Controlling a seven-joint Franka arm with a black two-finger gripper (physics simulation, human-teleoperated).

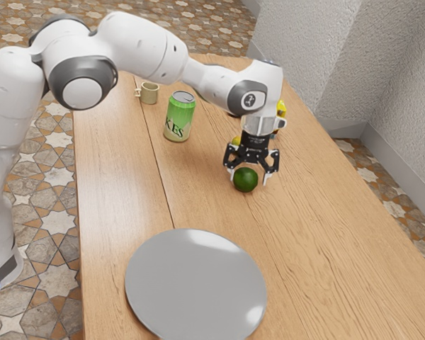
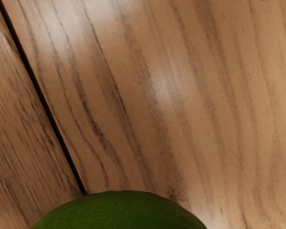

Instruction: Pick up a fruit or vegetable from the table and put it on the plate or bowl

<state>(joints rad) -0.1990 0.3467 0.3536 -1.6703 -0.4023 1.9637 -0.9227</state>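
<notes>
Writing: the green can (image 1: 179, 117) carries dark letters that we read as "KES". Any letters before them curve out of sight around its side. We find no other writing on the table's things.
Can: upright, near the table's far end, well apart from the lime.
Lime (image 1: 245, 180): dark green, resting on the wooden table (image 1: 326, 234) at mid-table. It is beyond the plate and towards the exterior view's right of the can.
Lime's axis: it looks nearly round, so we cannot tell a long axis or which way its ends point.
Our gripper (image 1: 249, 175): it points straight down over the lime with its fingers spread. One finger is on each side of the fruit, and there is a visible gap on the side towards the exterior view's right, so nothing is pinched.
Wrist view: the lime's (image 2: 119, 212) curved green top sits just under our hand, beside a dark seam between table boards (image 2: 43, 109).
Plate (image 1: 195, 283): grey, round and flat, at the table's near edge, apart from the lime.
Mug (image 1: 149, 92): small and olive-tan, beyond the can.
Yellow thing (image 1: 280, 109): partly hidden behind our wrist, and we cannot tell what it is.
</notes>
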